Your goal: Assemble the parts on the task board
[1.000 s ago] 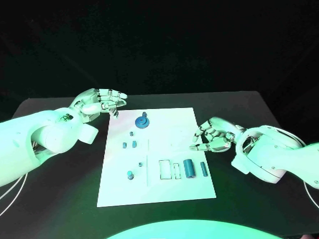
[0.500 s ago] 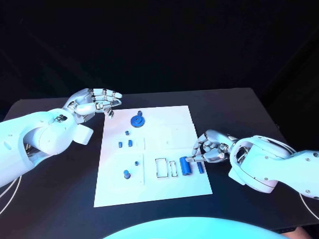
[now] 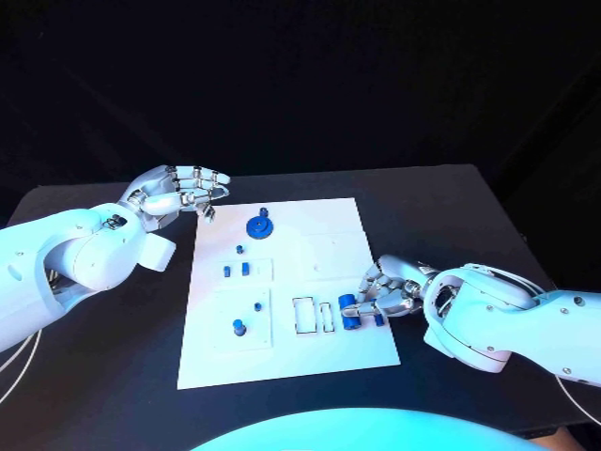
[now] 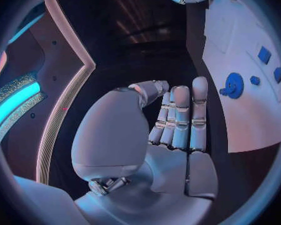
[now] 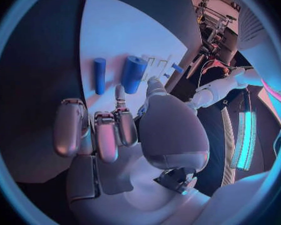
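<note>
In the head view, the right hand (image 3: 377,299) hovered over the thick blue cylinder (image 3: 346,313) near the task board (image 3: 328,249)'s right edge, fingers curled around nothing. A clean pick probably needed thumb and fingertips on opposite sides.

In the left wrist view, the left hand (image 4: 172,130) held nothing, fingers straight together.

In the right wrist view, the fingers (image 5: 118,97) reached almost to the cylinder.

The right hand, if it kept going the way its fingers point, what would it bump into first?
Most likely the thick blue cylinder lying on the task board. The right hand has fingertips reaching almost to it. The thin blue cylinder lies beside it, off that line. Depth is hard to judge.
</note>
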Controlling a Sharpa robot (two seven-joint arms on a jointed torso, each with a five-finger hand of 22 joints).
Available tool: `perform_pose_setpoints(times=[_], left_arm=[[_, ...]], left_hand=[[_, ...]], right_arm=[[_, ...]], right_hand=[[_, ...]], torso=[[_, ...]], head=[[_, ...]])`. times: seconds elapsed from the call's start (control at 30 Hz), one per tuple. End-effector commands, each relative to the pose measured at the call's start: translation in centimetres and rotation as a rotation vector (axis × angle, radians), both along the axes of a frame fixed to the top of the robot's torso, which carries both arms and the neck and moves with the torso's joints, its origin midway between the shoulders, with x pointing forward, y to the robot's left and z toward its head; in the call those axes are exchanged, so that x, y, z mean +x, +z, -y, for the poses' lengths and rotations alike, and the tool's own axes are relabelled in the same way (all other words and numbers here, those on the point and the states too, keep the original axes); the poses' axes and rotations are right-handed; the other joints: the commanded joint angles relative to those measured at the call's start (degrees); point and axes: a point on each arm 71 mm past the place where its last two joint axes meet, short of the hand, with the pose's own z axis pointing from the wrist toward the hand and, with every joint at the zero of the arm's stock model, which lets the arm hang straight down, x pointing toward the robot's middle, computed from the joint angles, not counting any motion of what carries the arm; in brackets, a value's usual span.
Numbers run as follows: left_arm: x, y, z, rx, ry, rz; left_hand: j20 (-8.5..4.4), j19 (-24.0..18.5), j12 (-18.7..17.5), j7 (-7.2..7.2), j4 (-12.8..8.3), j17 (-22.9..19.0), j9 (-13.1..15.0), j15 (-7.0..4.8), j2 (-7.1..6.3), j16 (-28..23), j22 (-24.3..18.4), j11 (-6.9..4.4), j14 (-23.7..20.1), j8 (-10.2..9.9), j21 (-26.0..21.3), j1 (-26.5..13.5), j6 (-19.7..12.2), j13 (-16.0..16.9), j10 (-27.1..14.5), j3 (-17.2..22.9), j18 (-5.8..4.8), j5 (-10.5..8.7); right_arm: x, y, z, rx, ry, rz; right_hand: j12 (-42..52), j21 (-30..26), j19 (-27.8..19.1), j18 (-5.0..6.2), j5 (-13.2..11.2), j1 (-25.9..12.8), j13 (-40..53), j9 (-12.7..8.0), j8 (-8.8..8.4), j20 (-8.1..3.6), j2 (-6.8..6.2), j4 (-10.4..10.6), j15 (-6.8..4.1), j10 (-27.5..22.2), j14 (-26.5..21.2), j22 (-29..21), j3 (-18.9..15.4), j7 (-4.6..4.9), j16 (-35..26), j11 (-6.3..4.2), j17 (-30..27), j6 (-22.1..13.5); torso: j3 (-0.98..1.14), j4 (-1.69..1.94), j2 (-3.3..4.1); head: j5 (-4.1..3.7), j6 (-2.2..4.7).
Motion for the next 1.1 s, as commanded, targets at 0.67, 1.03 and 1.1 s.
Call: perform_pose_setpoints(times=[0.67,1.03,1.1], left_arm=[[-0.1,0.1,0.0,-0.012,-0.009,-0.002],[0.0,0.0,0.0,-0.011,-0.008,-0.003],[0.0,0.0,0.0,-0.010,-0.009,-0.004]], left_hand=[[0.15,-0.1,0.4,1.95,0.3,0.1,-0.1,0.20,0.02,0.3,-0.1,0.00,0.1,0.2,0.1,-0.7,-0.4,-0.1,-0.5,0.2,0.97,0.25],[0.15,-0.1,0.4,1.95,0.3,0.1,-0.1,0.20,0.02,0.3,-0.1,0.00,0.1,0.2,0.1,-0.7,-0.4,-0.1,-0.5,0.2,0.97,0.25],[0.15,-0.1,0.4,1.95,0.3,0.1,-0.1,0.20,0.02,0.3,-0.1,0.00,0.1,0.2,0.1,-0.7,-0.4,-0.1,-0.5,0.2,0.97,0.25]], right_arm=[[0.1,-2.0,-1.3,-0.122,0.056,-0.007],[-0.1,-1.3,-1.3,0.002,-0.023,-0.013],[-0.1,-1.0,-1.5,0.033,-0.036,-0.029]], right_hand=[[0.5,1.2,1.6,-1.27,0.3,0.7,4.2,0.8,2.04,-0.71,0.75,-0.1,-1.09,1.1,5.0,11.0,-0.1,-0.74,0.6,-1.09,9.4,1.5],[1.3,2.4,2.0,-1.48,0.0,4.9,5.8,1.6,3.71,-1.28,3.82,-0.5,-1.74,2.2,5.1,11.3,0.6,-1.60,0.8,-1.86,10.3,2.6],[1.2,2.2,1.9,-1.44,0.0,6.5,5.8,1.7,3.92,-1.43,4.26,-0.7,-1.88,2.2,5.1,11.2,0.7,-1.75,0.8,-2.01,10.1,2.6]], torso=[[-0.03,0.02,-0.04],[-0.03,0.05,-0.09],[-0.03,0.05,-0.09]], head=[[0.39,-0.40],[0.55,-0.27],[0.55,-0.27]])
